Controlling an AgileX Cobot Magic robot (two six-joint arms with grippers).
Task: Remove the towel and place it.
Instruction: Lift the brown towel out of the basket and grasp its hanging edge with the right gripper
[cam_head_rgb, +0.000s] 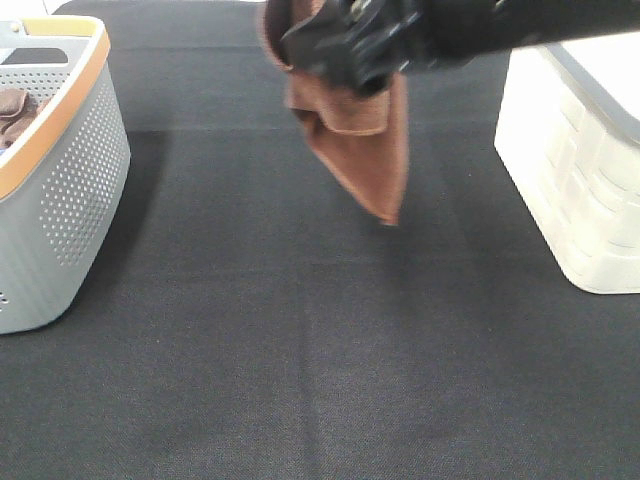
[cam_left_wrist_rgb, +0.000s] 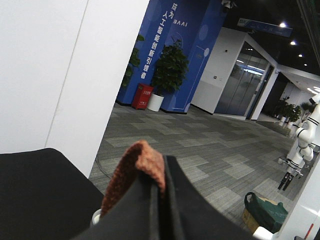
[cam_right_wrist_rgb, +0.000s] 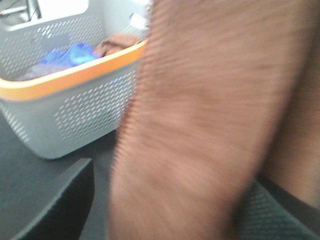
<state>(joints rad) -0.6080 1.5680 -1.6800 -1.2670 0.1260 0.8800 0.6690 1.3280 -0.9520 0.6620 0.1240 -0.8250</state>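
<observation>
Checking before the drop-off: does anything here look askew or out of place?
The towel hangs bunched and lopsided from the shut left tool, one corner trailing down toward the table. Nothing looks spilled or damaged.

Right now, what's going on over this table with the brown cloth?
The left gripper is shut on the rust-brown towel, which hangs in the air above the black table, between the grey basket and the white basket. The right gripper is open, with the towel right in front of it. The towel is not yet set down anywhere.
</observation>
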